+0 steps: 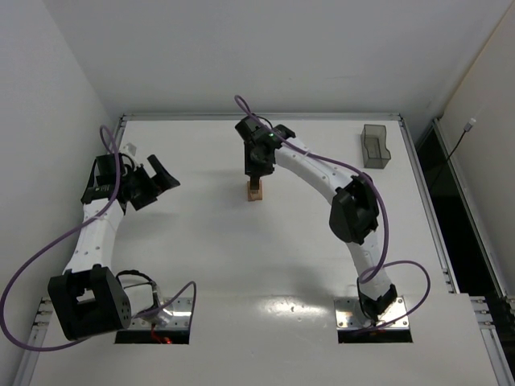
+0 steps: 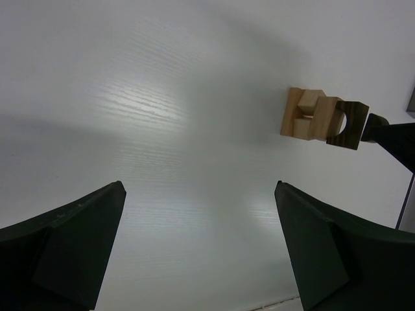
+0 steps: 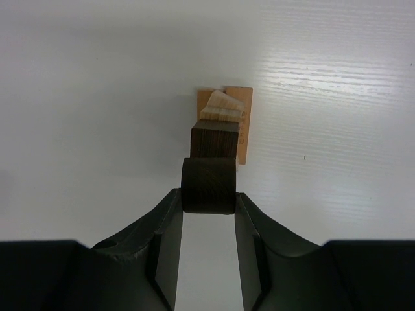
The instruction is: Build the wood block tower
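Right gripper (image 3: 208,202) closest to lens: jaws part shut, pinching dark round peg (image 3: 208,185). Peg smooth, fine wood grain. Peg hangs right over wood block tower (image 3: 225,107), mid table (image 1: 201,265); cannot tell if touching. Dark brown block (image 3: 214,141) on top, half-round dip cut in it; pale tan blocks below, flat sides. To do well: line peg up with dark block's flat top, go down slow, let go softly, lift straight up. Left gripper (image 1: 157,181) wide open, empty, well apart from tower.

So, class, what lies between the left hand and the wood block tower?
Only bare table separates the left hand from the wood block tower, as the top external view shows.
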